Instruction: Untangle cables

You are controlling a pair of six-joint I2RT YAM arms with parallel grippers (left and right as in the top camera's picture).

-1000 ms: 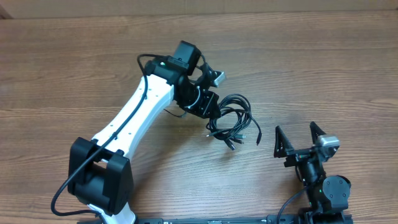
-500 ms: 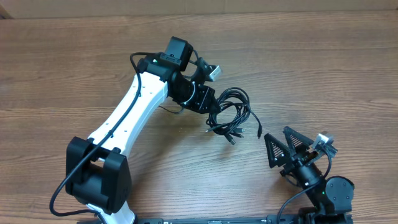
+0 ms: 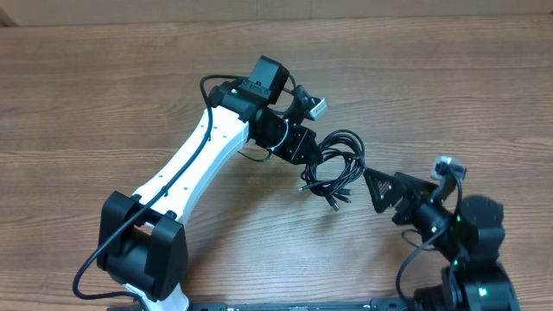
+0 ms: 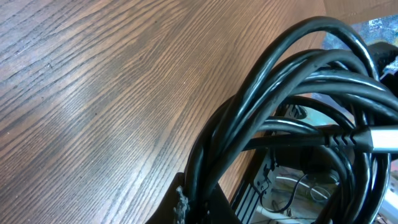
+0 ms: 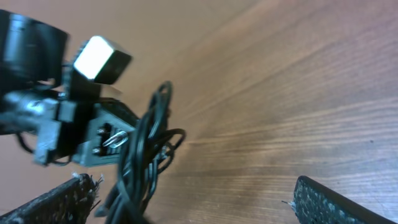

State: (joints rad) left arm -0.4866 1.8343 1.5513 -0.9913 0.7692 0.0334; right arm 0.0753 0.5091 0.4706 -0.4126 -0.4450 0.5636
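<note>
Cables [image 3: 339,162] are clamped in the shut left gripper [image 3: 301,145], with the bundle looped just ahead of its tips. Right gripper [image 3: 389,192] is spread wide, and the bundle is seen just in front of it.

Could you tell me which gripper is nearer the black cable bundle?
Left: the left gripper is shut on the bundle of thin black cables; the right gripper hangs open close beside it.

Overhead looks down; both close wrist views share the cables [image 4: 224,137].
</note>
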